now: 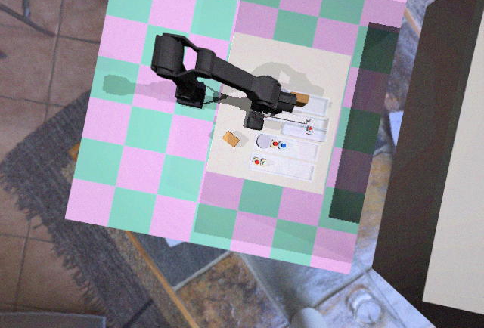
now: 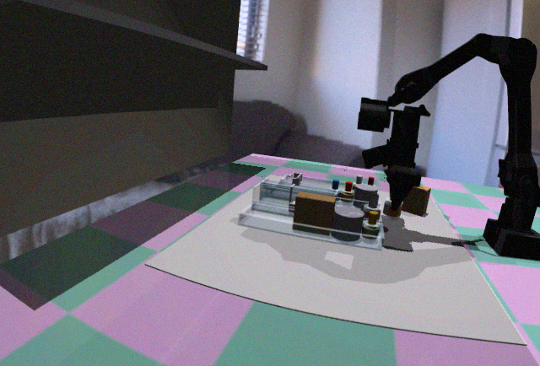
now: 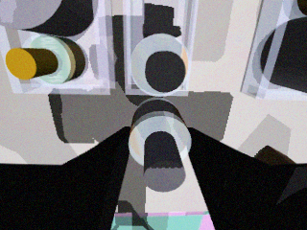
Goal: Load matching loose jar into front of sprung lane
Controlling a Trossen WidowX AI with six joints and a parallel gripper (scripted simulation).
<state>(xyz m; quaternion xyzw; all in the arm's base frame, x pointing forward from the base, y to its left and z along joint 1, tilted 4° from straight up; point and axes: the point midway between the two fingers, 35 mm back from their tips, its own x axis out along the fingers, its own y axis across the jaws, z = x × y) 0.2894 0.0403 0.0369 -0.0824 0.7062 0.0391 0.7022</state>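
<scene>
My gripper (image 3: 158, 132) (image 2: 394, 204) points down and is shut on a small clear jar with a dark lid (image 3: 158, 155) (image 2: 391, 211). It holds the jar low over the beige mat (image 2: 305, 275) (image 1: 242, 63), just before the front ends of the clear lanes. Straight ahead in the wrist view, a matching dark-lidded jar (image 3: 159, 67) (image 2: 373, 200) stands at the front of the narrow sprung lane (image 1: 296, 124). The two jars are close but apart. In the overhead view my arm (image 1: 234, 78) hides both jars; the pusher's rear end shows far back in its lane.
Neighbouring lanes hold a yellow-lidded jar (image 3: 43, 62) (image 2: 371, 221), a big grey jar (image 2: 348, 218), a brown box (image 2: 315, 212) (image 1: 300, 99) and red- and blue-lidded jars (image 1: 278, 144). A loose brown box (image 1: 231, 138) (image 2: 416, 200) lies beside my gripper. A dark shelf unit (image 2: 109, 92) stands behind the lanes.
</scene>
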